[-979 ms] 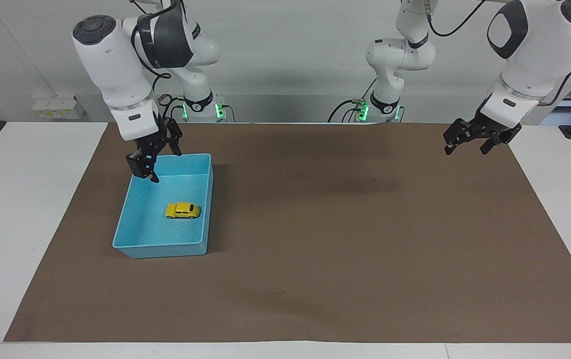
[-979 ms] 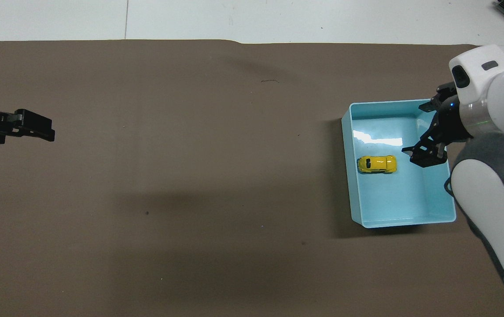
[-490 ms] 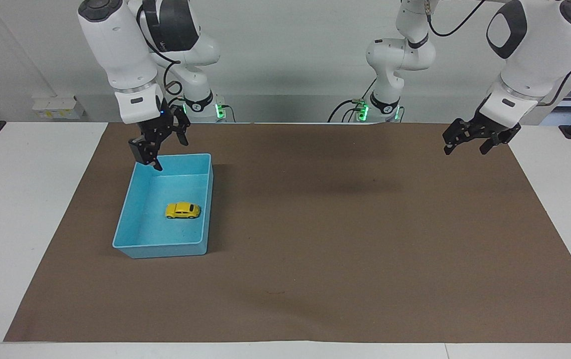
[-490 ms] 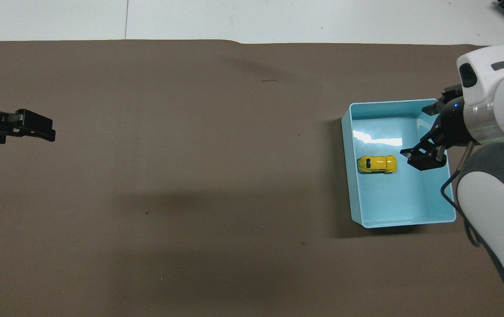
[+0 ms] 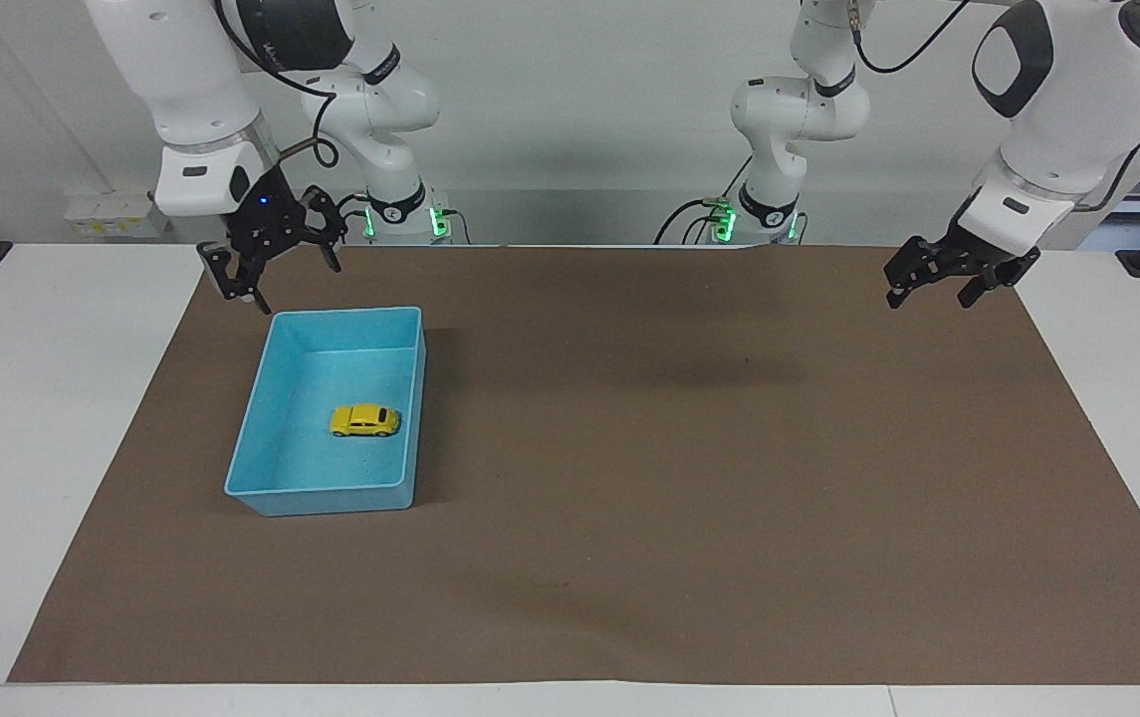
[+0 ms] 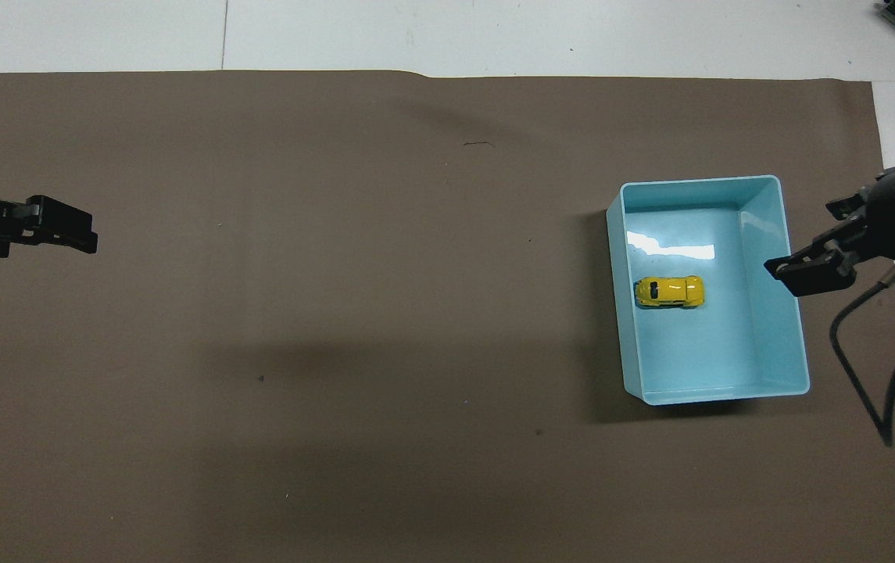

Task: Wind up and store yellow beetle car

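Observation:
The yellow beetle car (image 5: pixel 364 420) sits on its wheels on the floor of the light-blue bin (image 5: pixel 276 349), near the bin's middle; it also shows in the overhead view (image 6: pixel 669 291) inside the bin (image 6: pixel 795 336). My right gripper (image 5: pixel 289 282) is open and empty, raised over the mat beside the bin's corner toward the right arm's end of the table (image 6: pixel 803 242). It is well clear of the car. My left gripper (image 5: pixel 930 297) is open and empty and waits over the mat's edge at the left arm's end (image 6: pixel 84 231).
A brown mat (image 5: pixel 689 448) covers the middle of the white table (image 5: pixel 52 428). The bin is the only thing standing on it. A black cable (image 6: pixel 861 352) hangs from the right arm beside the bin.
My right gripper has risen a little from over the bin and moved out past its wall toward the right arm's end of the table. The car and the left arm have not moved.

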